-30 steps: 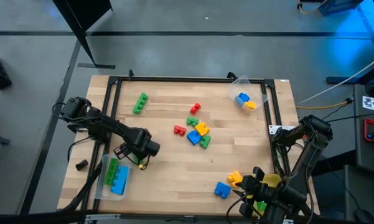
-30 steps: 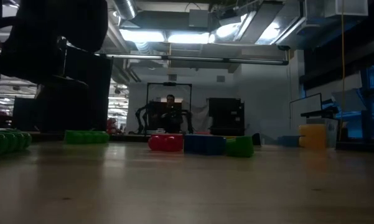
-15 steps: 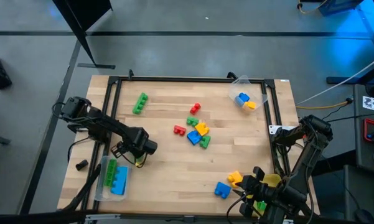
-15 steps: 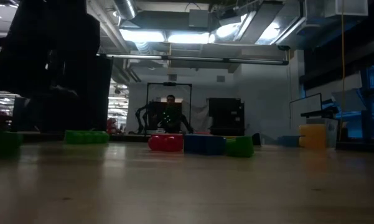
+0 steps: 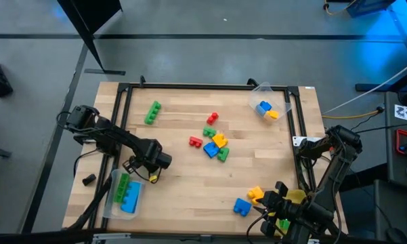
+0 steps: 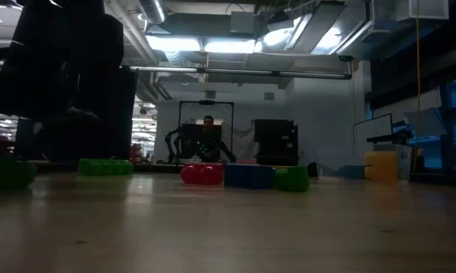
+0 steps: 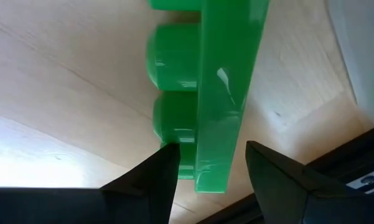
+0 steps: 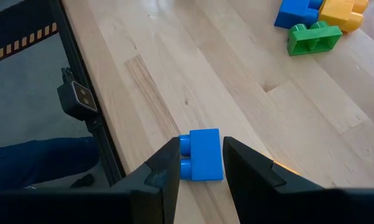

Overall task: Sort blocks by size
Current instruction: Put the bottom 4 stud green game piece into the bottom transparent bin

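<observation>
With my left fingers [image 7: 205, 171] apart astride the long green studded brick [image 7: 218, 87], its long axis runs straight ahead between them.

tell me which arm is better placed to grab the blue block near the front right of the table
Right. The right gripper hangs part open well above the table beside that blue block, pointing toward it. The left gripper is across the table at the clear tray, around a long green block.

Two clear trays [image 5: 269, 98] hold blocks; around the central cluster [image 5: 215, 144] lie about six blocks, with one long green block [image 5: 152, 112] apart.
</observation>
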Robot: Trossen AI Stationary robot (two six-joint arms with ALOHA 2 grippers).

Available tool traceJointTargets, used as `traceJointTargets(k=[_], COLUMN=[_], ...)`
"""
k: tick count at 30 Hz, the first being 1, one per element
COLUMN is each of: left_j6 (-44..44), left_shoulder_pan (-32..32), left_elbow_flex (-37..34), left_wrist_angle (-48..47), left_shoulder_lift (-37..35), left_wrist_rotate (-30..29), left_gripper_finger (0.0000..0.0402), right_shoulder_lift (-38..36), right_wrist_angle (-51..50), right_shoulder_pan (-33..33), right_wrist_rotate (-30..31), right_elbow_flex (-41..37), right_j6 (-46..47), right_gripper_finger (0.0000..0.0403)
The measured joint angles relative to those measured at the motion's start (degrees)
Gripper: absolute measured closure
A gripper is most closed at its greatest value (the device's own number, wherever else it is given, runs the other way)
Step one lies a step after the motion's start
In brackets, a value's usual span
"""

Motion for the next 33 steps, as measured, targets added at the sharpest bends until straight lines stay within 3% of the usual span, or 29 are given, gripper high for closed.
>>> traceJointTargets(k=[5,15,28,33], left_j6=[0.47,0.37,-3.38,-5.67], left_shoulder_pan=[0.0,-0.02,0.02,0.02], left_elbow_flex=[0.0,0.09,3.7,5.04], left_wrist_angle=[0.17,0.05,-0.8,-1.67], left_shoulder_lift=[0.0,-0.03,0.19,0.19], left_wrist_rotate=[-0.14,0.21,0.21,-2.41], left_gripper_finger=[0.0232,0.0354,0.0351,0.0356], right_shoulder_lift=[-0.01,-0.01,-0.01,0.01], right_wrist_angle=[0.02,0.04,0.04,0.06], right_shoulder_pan=[0.0,0.0,0.0,0.0], right_wrist_rotate=[0.0,-0.02,-0.02,-0.02], right_elbow_flex=[0.0,0.0,0.0,0.0], right_j6=[0.0,0.0,0.0,0.0], right_gripper_finger=[0.0281,0.0281,0.0281,0.0281])
